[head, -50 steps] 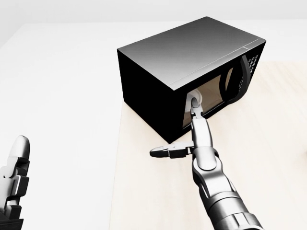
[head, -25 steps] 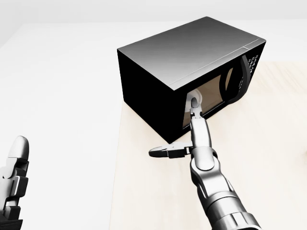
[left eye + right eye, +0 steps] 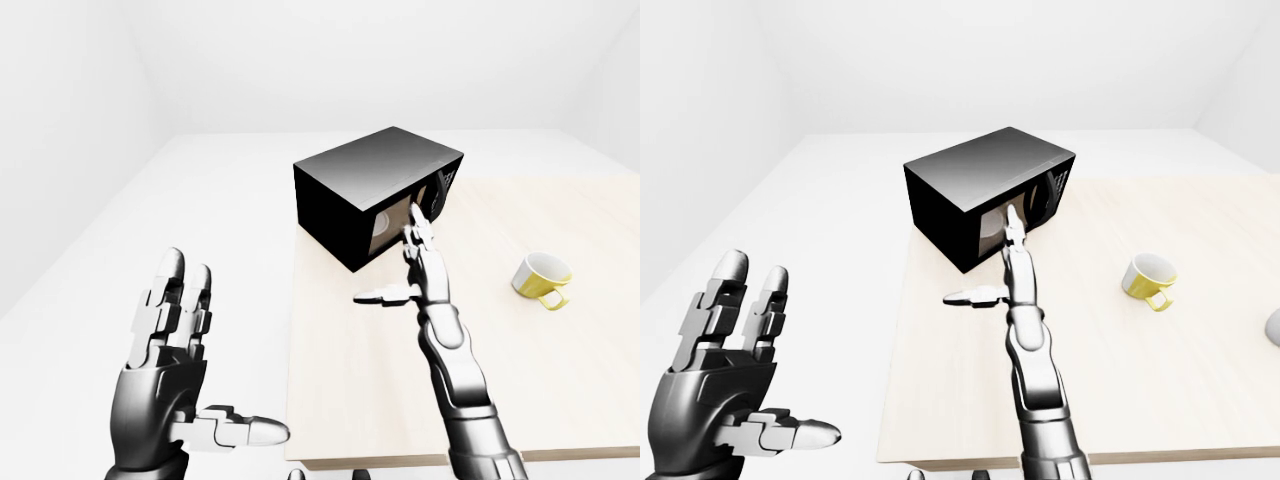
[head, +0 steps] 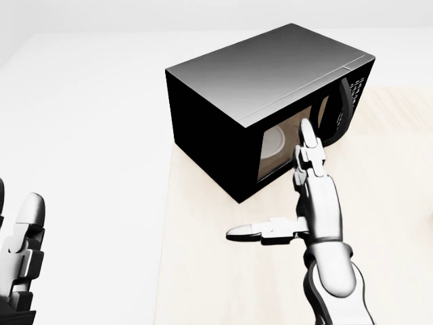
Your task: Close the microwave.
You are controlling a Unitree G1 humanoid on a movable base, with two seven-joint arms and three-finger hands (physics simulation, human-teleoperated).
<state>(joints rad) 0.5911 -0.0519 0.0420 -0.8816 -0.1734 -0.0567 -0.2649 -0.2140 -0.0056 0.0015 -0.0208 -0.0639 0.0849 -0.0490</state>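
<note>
The light wooden table carries the boxy black microwave at its upper left corner in the eye views, angled so its glass door faces the lower right — and that door appears flush with the body, with no gap I can make out, so the closing step looks finished or all but finished. The next move is probably only a check: a light press on the door face if any play remains, then drawing the arm clear without catching the curved black handle. The window shows a pale turntable inside. The right hand is spread, fingers extended straight at the door, thumb out to the side; whether the fingertips touch the glass I cannot tell. The left hand hovers spread, well apart, holding nothing. A yellow ceramic mug sits off to the right.
</note>
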